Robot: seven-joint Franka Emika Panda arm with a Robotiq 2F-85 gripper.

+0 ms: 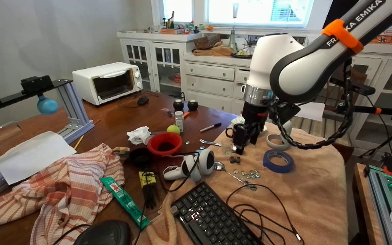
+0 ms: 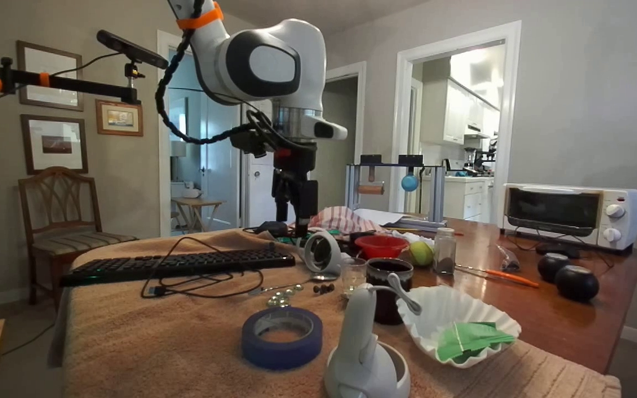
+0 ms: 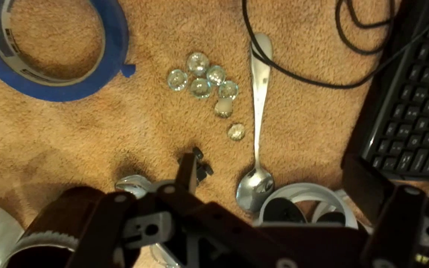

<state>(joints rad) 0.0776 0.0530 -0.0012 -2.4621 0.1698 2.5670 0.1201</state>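
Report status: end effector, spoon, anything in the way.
End effector open, empty. Spoon on tan towel, ungripped. Possibly in the way: black cable across its handle, white controller beside its bowl.

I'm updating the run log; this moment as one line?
gripper: open; held: nothing; over: tan towel; nearby: spoon, white controller, glass beads, blue tape roll

Daylight burns the window (image 1: 255, 13) white in an exterior view and lays a sheen on the tabletop (image 1: 209, 117), while the warm-toned wrist view shows soft shadows on the towel (image 3: 143, 126) and a dark, underlit gripper (image 3: 275, 175).
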